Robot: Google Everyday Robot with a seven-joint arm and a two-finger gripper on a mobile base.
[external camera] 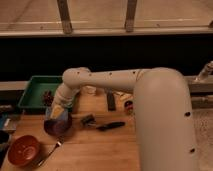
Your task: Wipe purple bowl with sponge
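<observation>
Claw (58, 114) over glossy purple bowl (55, 128)

The wooden table (100, 152) is carrying several loose items. A green tray (31, 86) is sitting at 10 o'clock from the table centre and is holding a dark red cluster (47, 98). A reddish-orange bowl (22, 150) is resting at 8 o'clock, with a slender light utensil (50, 150) lying at its 3 o'clock. A black-handled tool (111, 126) is lying near centre. A dark upright block (111, 101) is standing at its 12 o'clock.
</observation>
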